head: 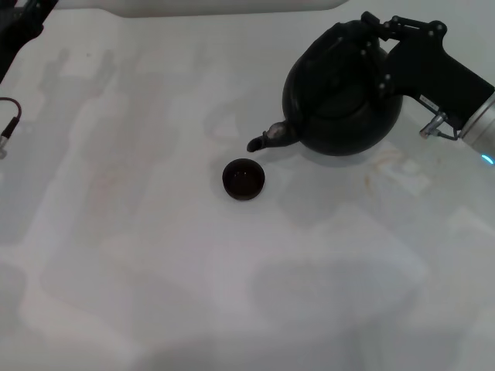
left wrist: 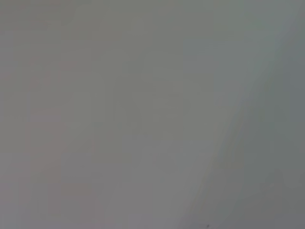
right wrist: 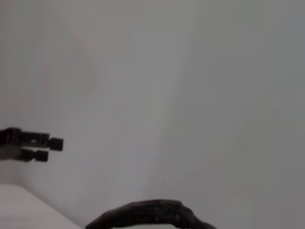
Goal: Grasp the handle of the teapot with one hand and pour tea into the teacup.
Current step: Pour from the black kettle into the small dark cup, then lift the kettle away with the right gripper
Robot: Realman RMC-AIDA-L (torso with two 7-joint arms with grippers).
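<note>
The matte black teapot (head: 340,116) is at the far right of the table, its short spout (head: 261,141) pointing left and down toward the teacup (head: 244,179). The tiny dark teacup stands on the table just in front of the spout tip, apart from it. My right gripper (head: 370,39) reaches in from the right and is shut on the thick black handle (head: 325,48) over the pot's top. A piece of the handle (right wrist: 152,214) shows in the right wrist view. My left arm (head: 15,31) is parked at the far left edge.
The table (head: 155,270) is white, with soft shadows across it. A cable end (head: 8,124) lies at the left edge. The left wrist view shows only a blank grey surface. The left arm's gripper (right wrist: 33,145) shows far off in the right wrist view.
</note>
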